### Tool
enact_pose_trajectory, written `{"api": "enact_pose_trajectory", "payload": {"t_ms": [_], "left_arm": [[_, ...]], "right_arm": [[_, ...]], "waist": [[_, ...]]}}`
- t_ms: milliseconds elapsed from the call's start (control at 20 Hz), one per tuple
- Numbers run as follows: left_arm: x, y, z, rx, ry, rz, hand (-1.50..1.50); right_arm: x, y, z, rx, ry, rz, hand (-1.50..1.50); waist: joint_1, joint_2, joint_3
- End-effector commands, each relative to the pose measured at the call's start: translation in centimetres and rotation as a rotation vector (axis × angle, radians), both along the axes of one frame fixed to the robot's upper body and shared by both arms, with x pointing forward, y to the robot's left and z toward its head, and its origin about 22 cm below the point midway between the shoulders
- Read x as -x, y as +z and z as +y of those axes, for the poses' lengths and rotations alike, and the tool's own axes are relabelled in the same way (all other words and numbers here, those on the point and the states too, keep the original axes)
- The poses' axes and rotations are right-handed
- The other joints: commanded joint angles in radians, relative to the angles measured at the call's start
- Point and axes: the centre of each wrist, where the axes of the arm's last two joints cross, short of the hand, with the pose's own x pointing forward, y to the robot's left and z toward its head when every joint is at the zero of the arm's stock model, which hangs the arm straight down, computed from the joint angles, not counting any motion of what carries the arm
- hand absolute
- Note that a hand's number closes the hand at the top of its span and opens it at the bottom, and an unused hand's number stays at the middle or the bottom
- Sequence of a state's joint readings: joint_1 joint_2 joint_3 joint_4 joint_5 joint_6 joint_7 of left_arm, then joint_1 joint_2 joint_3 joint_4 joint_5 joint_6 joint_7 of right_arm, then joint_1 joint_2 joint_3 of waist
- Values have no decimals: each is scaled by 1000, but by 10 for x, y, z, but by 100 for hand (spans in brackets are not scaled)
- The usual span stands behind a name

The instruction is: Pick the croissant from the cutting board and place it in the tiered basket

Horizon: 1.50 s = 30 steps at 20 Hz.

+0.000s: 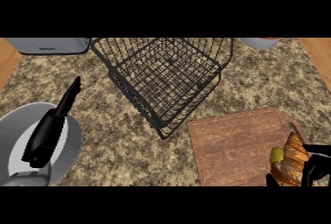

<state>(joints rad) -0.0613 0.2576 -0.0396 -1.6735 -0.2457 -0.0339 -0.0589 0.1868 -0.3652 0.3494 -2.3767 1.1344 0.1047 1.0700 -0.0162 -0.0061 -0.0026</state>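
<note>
So the croissant [294, 161] sits at the lower right of the frame, on the right edge of the wooden cutting board [236, 146], near the board's handle end. The right hand [317, 164] has its black fingers curled around it from the right side and below, so I'd call that a grasp in place, though it looks like the pastry hasn't left the board yet. Makes sense to come in from the board's outer edge, since that's the side nearest the arm.

The tiered basket [165, 76] is up in the top centre, tilted wire mesh, well apart from the board, so the carry has to go up and left across the speckled worktop [258, 83].

The left hand [51, 127] is at the lower left with fingers straight, resting over a grey plate [16, 127], just parked out of the way I guess.
</note>
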Motion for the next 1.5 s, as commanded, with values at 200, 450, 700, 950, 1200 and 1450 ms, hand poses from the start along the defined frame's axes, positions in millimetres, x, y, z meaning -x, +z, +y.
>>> {"api": "enact_pose_trajectory", "payload": {"t_ms": [200,450,700,950,1200,1450], "left_arm": [[-8,5,3,7,-15,-6,0],[-6,8,-14,-1,-42,0,0],[-13,2,-27,6,-46,5,0],[-12,6,-6,5,-46,-7,0],[-12,6,-12,6,-63,-24,0],[-11,9,-16,23,-60,-6,0]], "right_arm": [[23,71,19,-44,79,-208,150],[-12,96,54,-78,104,-245,150],[-76,116,93,-105,99,-219,150],[-118,151,102,-157,90,-211,150],[-157,168,132,-202,89,-166,150],[-209,142,139,-237,94,-109,150]], "waist": [[17,2,-1],[29,-1,-3],[36,7,-2],[46,8,-1],[63,11,0],[62,15,1]]}}
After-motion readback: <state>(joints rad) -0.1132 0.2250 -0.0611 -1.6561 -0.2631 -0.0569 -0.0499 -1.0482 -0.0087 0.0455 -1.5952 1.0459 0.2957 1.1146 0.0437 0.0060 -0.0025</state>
